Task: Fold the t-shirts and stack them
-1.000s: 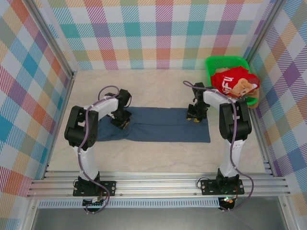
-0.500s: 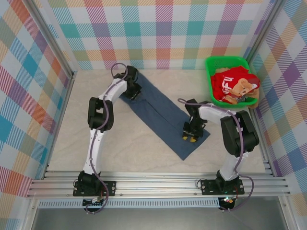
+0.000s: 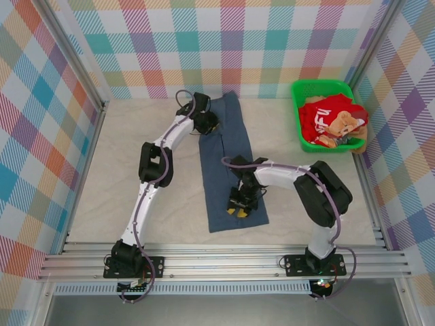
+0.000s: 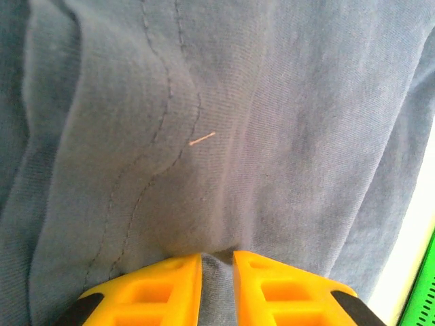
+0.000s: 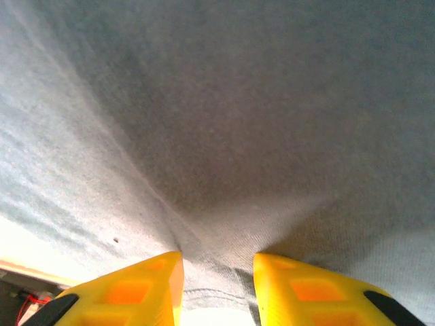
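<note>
Now the slate-blue t-shirt [image 3: 228, 142] has been swung from crosswise to lengthwise, left of the green basket [image 3: 319, 83]. The left gripper [image 3: 207, 124] pinches its far end, level with the basket. The right gripper [image 3: 238, 209] pinches the near end, probably ready for the next fold.

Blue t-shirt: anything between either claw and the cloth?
Nothing visible. The left claw pinches the blue t-shirt at its far end, the right claw close to its near end; cloth sits bunched between each pair of fingers.
</note>
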